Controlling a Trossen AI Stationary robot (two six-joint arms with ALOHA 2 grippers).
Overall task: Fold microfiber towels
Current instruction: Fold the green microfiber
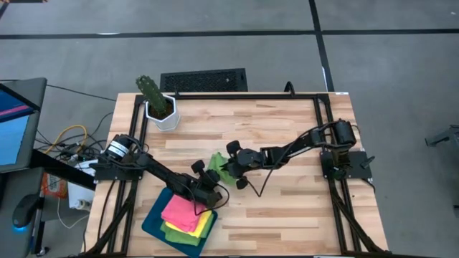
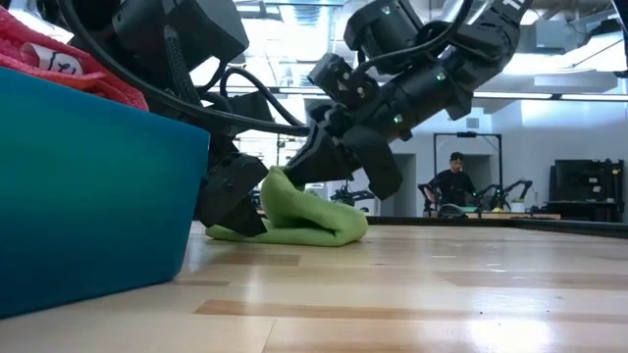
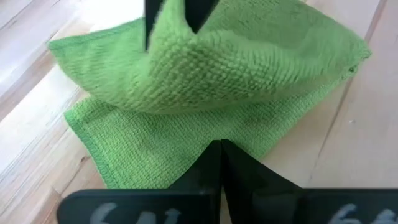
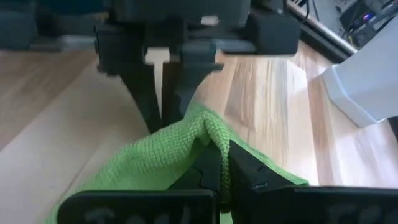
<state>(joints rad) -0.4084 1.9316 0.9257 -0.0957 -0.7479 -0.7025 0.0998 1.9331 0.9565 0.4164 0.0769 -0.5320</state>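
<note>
One light wooden slatted table [image 1: 287, 136] carries one dark teal rounded tray [image 1: 154, 223] stacking three microfiber towels (pink [image 1: 181, 211], yellow [image 1: 206, 223], lime). One loose lime-green microfiber towel [image 1: 219, 164] lies mid-table, pinched by the right gripper [image 1: 231, 169]; the left gripper [image 1: 214, 177], pressed together, touches it.

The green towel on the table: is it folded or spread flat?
Partly folded. The green towel is doubled over itself, its upper layer lifted where the right gripper pinches it; the left gripper, shut, meets its edge.
</note>
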